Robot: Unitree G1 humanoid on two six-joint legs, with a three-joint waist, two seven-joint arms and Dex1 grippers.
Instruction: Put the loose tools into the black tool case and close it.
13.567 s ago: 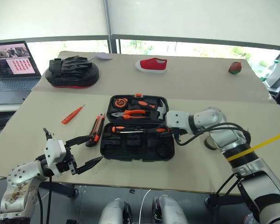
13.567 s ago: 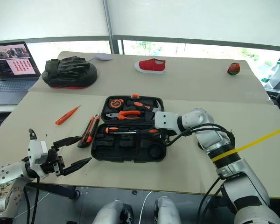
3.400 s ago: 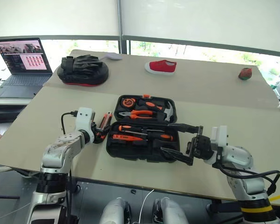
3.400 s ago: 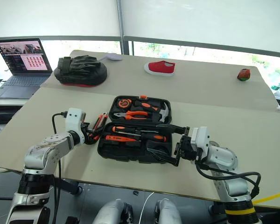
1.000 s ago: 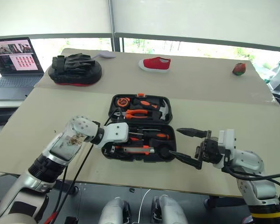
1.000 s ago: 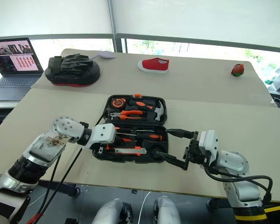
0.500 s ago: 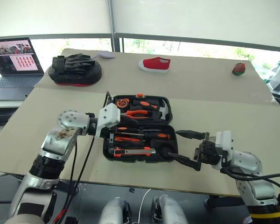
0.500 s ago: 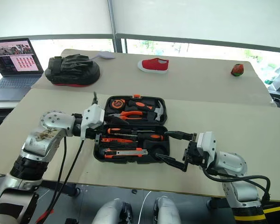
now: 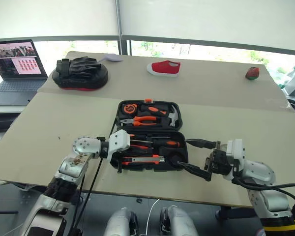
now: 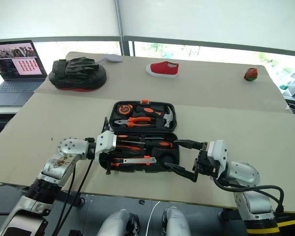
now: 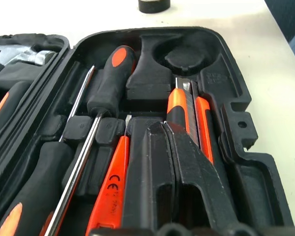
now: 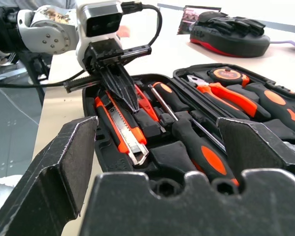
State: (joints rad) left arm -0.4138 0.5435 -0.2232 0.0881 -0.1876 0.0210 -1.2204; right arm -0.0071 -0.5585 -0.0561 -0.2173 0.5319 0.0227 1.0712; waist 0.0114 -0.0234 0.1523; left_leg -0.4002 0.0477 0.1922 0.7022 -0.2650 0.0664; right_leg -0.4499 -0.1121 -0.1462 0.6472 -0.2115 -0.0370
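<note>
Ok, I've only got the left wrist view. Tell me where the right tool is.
Observer: The right tool is open at the right edge of the black tool case, near its front corner, pointing at it.
Operator: Report what's in the lid half.
Observer: Pliers, a hammer and a tape measure sit in it, and it lies open flat on the table.
Operator: Now say how my left tool looks from the other side.
Observer: The left tool is shut, tips down over the tray between the utility knife and the slim orange screwdriver.
</note>
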